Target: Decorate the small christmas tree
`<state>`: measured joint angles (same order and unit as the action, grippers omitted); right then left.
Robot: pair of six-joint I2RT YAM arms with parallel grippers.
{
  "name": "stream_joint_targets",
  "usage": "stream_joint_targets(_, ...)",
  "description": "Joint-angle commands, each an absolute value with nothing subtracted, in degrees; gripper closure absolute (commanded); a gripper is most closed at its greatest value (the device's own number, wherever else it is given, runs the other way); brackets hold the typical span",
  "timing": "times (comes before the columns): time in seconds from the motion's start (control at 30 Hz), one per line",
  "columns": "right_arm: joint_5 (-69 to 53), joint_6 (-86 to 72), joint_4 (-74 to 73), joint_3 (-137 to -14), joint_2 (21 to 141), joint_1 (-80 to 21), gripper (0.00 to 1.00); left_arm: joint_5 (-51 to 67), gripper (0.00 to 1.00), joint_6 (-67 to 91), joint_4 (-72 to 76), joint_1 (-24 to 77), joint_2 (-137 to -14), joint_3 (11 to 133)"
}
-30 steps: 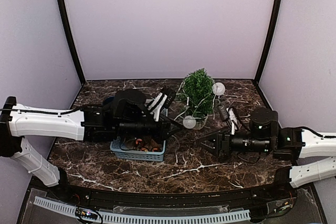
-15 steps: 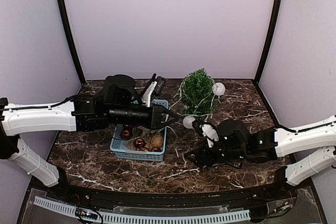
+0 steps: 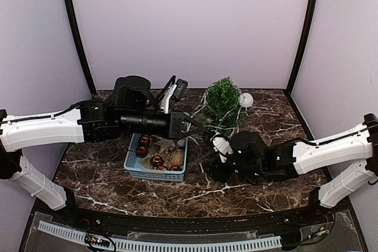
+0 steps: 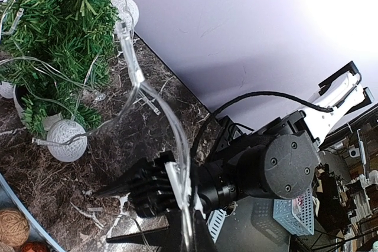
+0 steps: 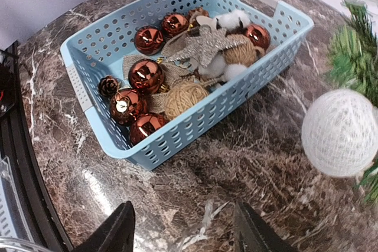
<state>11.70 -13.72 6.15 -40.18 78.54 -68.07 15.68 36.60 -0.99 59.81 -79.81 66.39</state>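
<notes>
Basket point(image 3: 155, 175) beside tree point(image 3: 223, 101); left jaws clamped on light string point(image 4: 134, 70), right jaws apart.

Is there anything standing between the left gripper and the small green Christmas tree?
Nothing solid that I can see. Only the clear light string, pinched in the shut left gripper, spans the gap to the small bushy green Christmas tree and drapes over its branches.
</notes>
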Motion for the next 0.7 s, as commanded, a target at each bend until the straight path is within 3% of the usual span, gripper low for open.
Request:
stream_joint_targets(0.0,12.3,-14.6,12.6,-40.9,76.3,-68.6,0.63,16.5,1.00,37.8,-0.5,58.9,-79.2,67.4)
stream_joint_targets(0.07,12.7,-15.7,13.7,-40.1,74.4,-68.6,0.88,16.3,1.00,38.4,-0.3,58.6,-79.0,67.0)
stream_joint_targets(0.13,13.2,-16.8,14.0,-39.1,72.2,-68.6,1.00,16.0,1.00,39.3,-0.2,58.1,-78.8,66.3)
stream_joint_targets(0.4,17.2,-22.1,1.5,-41.1,60.4,-68.6,1.00,13.9,1.00,45.3,4.5,53.8,-78.4,62.8)
stream_joint_targets(0.67,26.0,-23.9,-19.9,-56.6,58.3,-68.1,1.00,18.7,1.00,47.7,9.9,48.9,-84.6,65.7)
